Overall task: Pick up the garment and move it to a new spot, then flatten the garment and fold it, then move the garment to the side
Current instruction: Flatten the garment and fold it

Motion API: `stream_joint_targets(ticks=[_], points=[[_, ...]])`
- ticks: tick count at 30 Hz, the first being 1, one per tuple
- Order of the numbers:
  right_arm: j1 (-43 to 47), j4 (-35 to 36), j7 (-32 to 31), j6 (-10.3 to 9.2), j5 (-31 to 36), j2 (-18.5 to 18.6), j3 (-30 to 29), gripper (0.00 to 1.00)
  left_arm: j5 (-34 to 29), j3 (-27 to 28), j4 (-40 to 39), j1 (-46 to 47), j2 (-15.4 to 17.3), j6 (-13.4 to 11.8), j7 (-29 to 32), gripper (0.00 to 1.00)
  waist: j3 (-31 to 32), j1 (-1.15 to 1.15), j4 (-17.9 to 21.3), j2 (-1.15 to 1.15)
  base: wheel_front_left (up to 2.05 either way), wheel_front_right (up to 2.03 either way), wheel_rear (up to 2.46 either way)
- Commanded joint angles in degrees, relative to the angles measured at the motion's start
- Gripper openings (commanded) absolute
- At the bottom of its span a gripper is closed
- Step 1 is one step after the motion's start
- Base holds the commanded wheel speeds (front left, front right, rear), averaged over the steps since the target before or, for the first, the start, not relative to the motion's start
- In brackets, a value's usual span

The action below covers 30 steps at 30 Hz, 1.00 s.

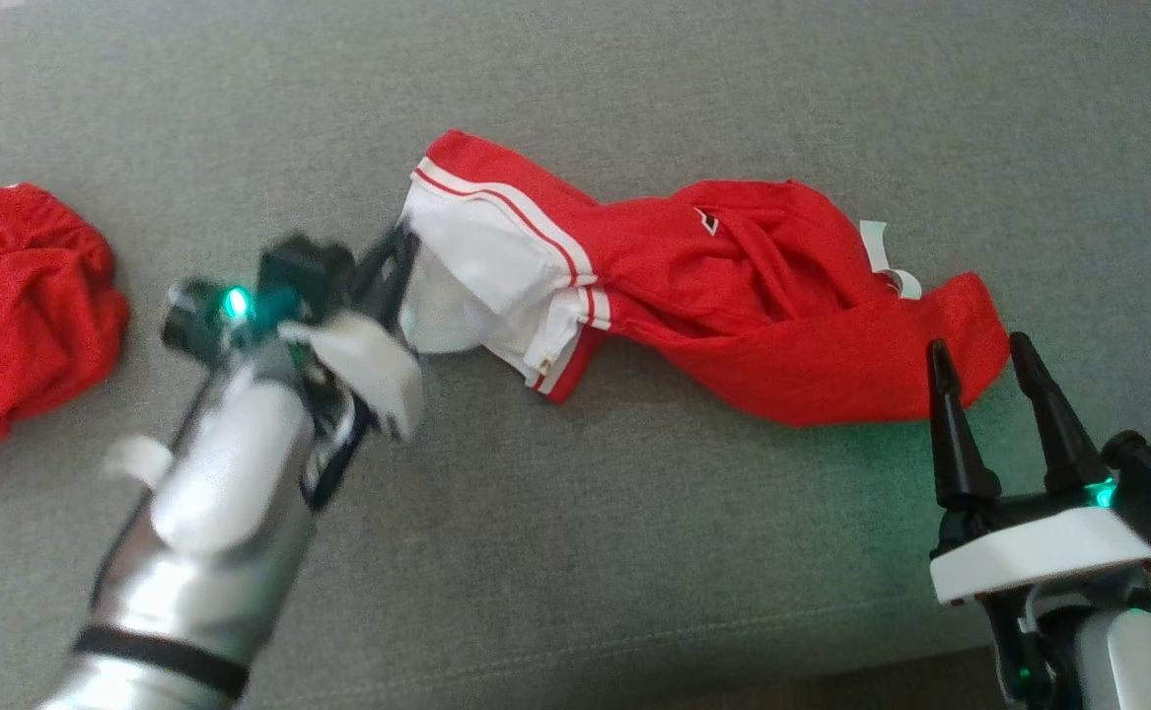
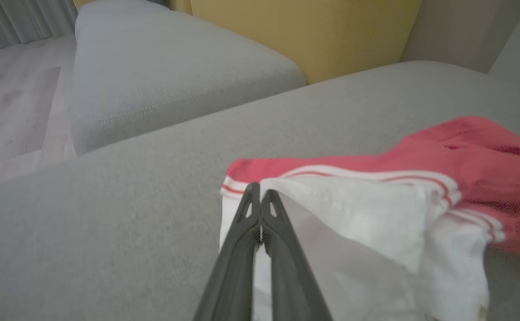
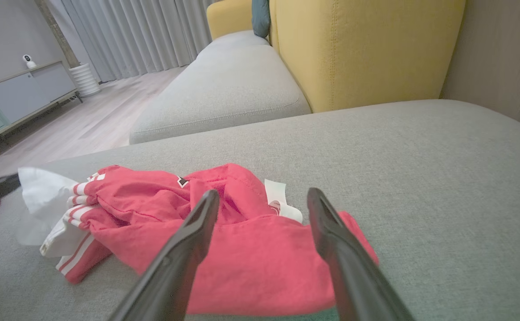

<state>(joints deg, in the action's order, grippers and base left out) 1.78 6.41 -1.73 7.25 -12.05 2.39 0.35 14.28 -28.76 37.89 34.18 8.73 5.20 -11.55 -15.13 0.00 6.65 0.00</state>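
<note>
A red garment (image 1: 762, 296) with a white striped end (image 1: 496, 266) lies crumpled on the grey cushion (image 1: 575, 552). My left gripper (image 1: 399, 247) is shut on the white edge of the garment (image 2: 353, 214), its two fingertips pressed together at the cloth (image 2: 260, 191). My right gripper (image 1: 979, 360) stands open just in front of the garment's red end (image 3: 260, 263), its fingers (image 3: 188, 240) spread in the air without touching it.
A second red cloth (image 1: 13, 306) lies bunched at the cushion's left edge. Beyond the cushion are another grey seat (image 3: 228, 93), a yellow sofa back (image 3: 362, 49), wooden floor (image 3: 86, 125) and a low cabinet (image 3: 14, 98).
</note>
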Motion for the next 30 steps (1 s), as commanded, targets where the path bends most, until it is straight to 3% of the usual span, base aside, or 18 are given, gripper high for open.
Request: stream_joint_targets(ticks=[1,6,17,19,20,25,30], points=[[-1.88,1.46,0.83,0.24,-0.54,0.49,1.50,1.00,-0.41,2.40,-2.64,5.35,2.33,-0.06,-0.60,0.00,-0.61,0.00,0.57,0.00,0.00,0.00,0.00],[-3.67,-0.38,2.72,0.24,-2.38,0.49,3.28,1.00,-0.91,2.74,-2.68,17.99,7.15,1.33,3.53,0.00,-3.36,0.00,4.09,0.00,0.00,0.00,0.00],[-7.42,-4.27,5.71,0.24,-4.59,0.49,7.66,1.00,4.27,-2.09,9.12,30.40,10.35,2.25,9.80,0.00,-7.25,0.00,10.29,0.00,0.00,0.00,0.00],[-8.12,-4.98,6.26,0.24,-4.82,0.49,8.28,1.00,7.03,-3.87,11.43,30.78,10.63,2.26,10.24,0.41,-7.66,0.00,10.99,0.00,0.00,0.00,0.00],[-8.37,-5.32,6.51,0.24,-4.86,0.49,8.43,1.00,8.79,-4.27,12.49,30.75,10.74,2.26,10.18,1.00,-7.75,0.00,11.16,0.00,0.00,0.00,0.00],[-9.20,-6.29,6.87,0.24,-4.10,0.49,8.38,1.00,14.35,-5.16,15.73,29.34,11.53,2.27,6.53,1.00,-7.60,0.00,10.42,0.00,0.00,0.00,0.00],[-9.39,-6.26,6.15,0.24,-2.48,0.49,7.25,1.00,16.04,-4.22,17.73,24.95,11.43,1.78,0.29,1.00,-5.88,0.00,7.74,0.00,0.00,0.00,0.00]])
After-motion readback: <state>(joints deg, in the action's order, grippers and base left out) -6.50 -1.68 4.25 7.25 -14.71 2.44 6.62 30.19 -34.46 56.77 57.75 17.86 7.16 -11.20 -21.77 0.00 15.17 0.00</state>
